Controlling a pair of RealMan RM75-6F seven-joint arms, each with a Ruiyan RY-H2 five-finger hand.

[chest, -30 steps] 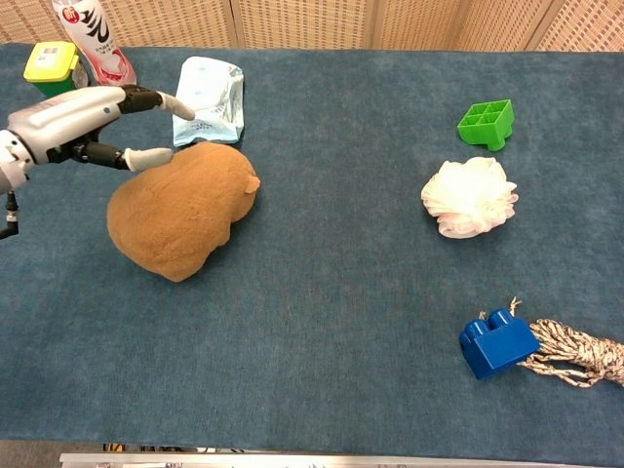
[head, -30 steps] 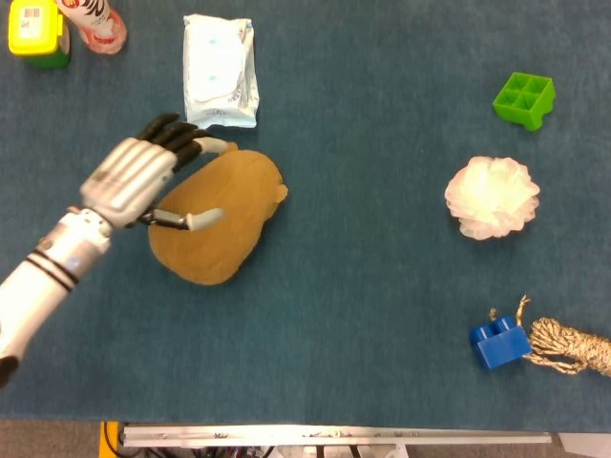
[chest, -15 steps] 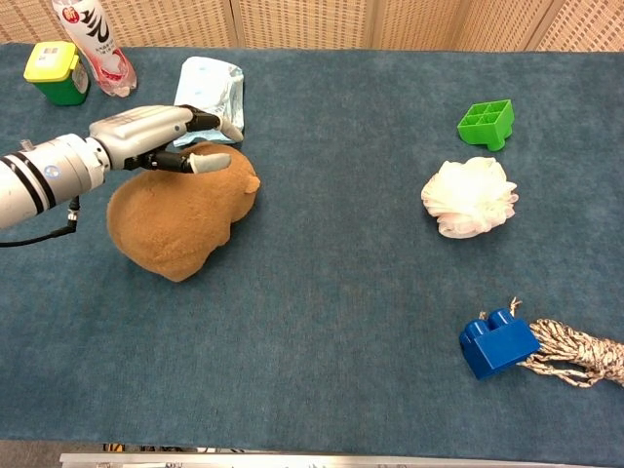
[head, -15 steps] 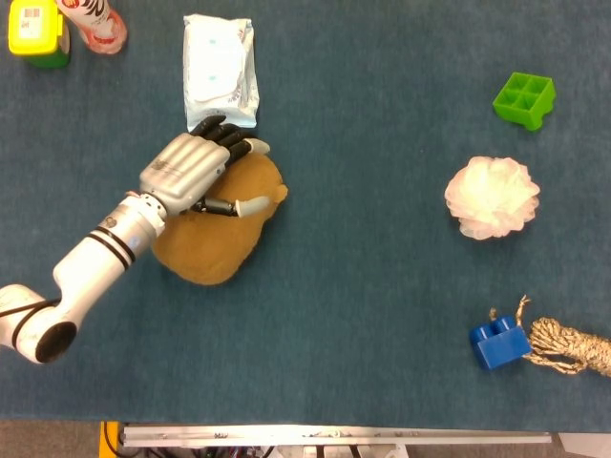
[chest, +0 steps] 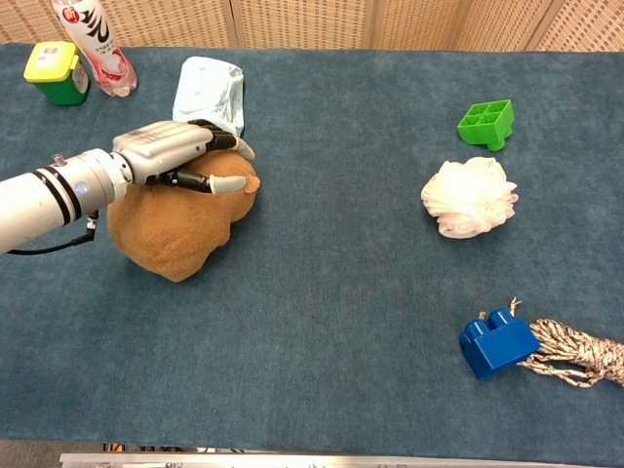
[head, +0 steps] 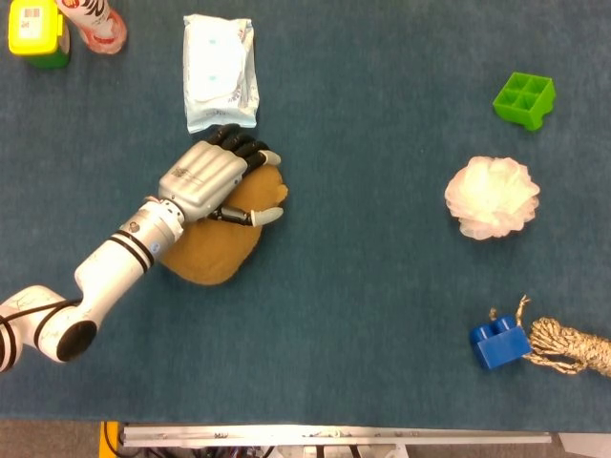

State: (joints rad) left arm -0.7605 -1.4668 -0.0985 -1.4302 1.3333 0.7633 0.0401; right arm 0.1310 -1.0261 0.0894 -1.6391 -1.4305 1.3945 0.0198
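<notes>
Brown plush toy [head: 215, 243] is being covered by left hand [head: 212, 179]; full grasp cannot be told; fingers should be wrapped deeper beside wipes pack [head: 221, 72]

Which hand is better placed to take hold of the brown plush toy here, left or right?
Left, probably. The left hand lies over the top of the brown plush toy, fingers draped on its far end, though no firm grip shows. The right hand appears in neither view.
</notes>
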